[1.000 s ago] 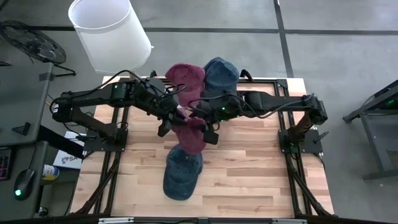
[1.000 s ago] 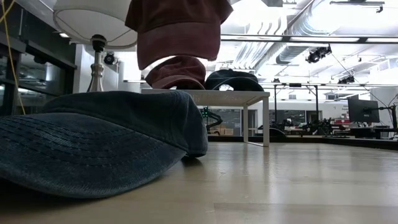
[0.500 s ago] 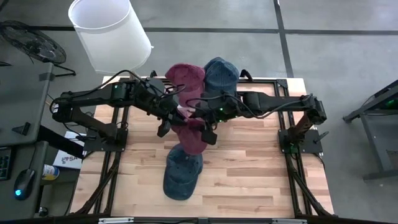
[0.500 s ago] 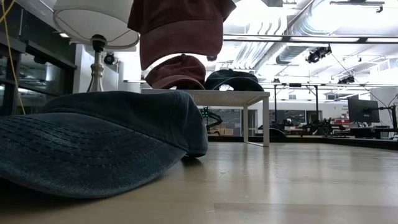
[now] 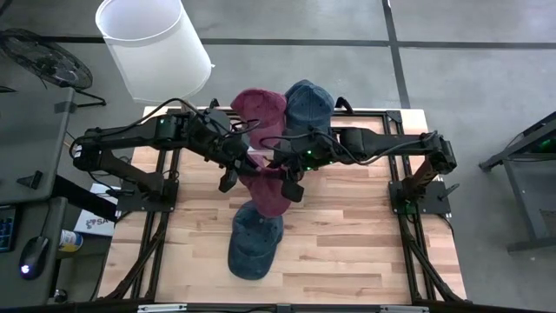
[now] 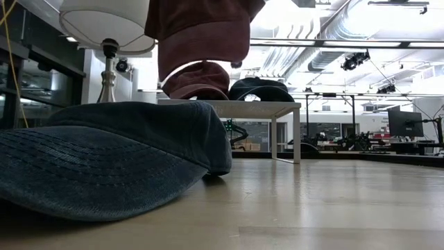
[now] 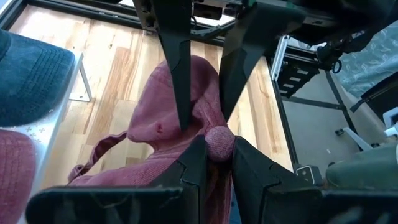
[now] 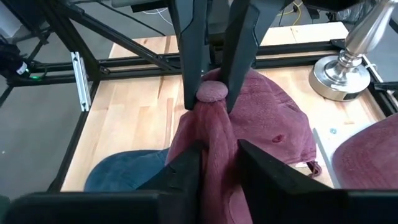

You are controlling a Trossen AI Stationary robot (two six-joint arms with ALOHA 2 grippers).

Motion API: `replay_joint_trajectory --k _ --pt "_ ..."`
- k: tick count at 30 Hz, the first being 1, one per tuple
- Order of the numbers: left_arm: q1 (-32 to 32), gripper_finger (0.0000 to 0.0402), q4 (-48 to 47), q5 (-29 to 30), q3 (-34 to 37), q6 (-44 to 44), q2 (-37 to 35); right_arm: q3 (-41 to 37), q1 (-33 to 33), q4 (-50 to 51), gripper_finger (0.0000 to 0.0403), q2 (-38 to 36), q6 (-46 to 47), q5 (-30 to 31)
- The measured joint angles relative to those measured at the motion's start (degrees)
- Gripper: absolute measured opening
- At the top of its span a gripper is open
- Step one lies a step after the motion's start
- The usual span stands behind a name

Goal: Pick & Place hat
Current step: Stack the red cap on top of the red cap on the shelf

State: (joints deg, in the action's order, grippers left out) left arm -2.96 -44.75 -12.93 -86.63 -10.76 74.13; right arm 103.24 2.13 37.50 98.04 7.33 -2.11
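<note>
Hat (image 5: 271, 193) in maroon hangs above the table's (image 5: 365, 252) middle, over a blue cap (image 5: 254, 248). Wrist views: left gripper (image 7: 214, 149) and right gripper (image 8: 214, 152) both pinch its crown; finish closing the right, then open the left.
</note>
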Motion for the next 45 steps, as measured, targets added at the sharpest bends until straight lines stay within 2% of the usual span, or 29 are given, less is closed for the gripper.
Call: replay_joint_trajectory --k 7,9,14,17,21,30,38,45 --pt "0.0 0.0047 0.0 0.0 0.0 -0.2 0.0 0.0 0.0 0.0 0.0009 0.0 0.4 -2.0" --pt "0.0 0.0063 0.0 0.3 0.0 -0.3 0.0 0.0 0.0 0.0 0.0008 0.0 1.0 -2.5" --pt "0.0 0.0133 0.2 0.6 0.0 -0.6 0.0 0.0 0.0 -0.1 0.0004 0.0 3.3 -2.5" --pt "0.0 0.0156 0.7 0.7 0.0 -0.6 0.0 0.0 0.0 -0.7 0.0003 0.0 4.4 -2.6" --pt "0.0 0.0164 1.0 1.7 0.0 -1.2 -0.1 0.0 0.0 -0.5 0.0002 -0.2 5.3 -2.3" --pt "0.0 0.0164 0.6 11.0 0.0 -2.1 -3.8 0.0 -1.6 0.1 0.0001 -4.3 4.3 -1.7" --pt "0.0 0.0164 -0.8 18.2 0.0 -2.6 -6.2 0.0 -3.7 0.8 0.0 -7.8 1.4 -6.8" --pt "0.0 0.0165 3.4 19.1 0.0 0.9 -6.5 0.0 -5.6 0.4 0.0 -9.0 -2.8 -18.9"
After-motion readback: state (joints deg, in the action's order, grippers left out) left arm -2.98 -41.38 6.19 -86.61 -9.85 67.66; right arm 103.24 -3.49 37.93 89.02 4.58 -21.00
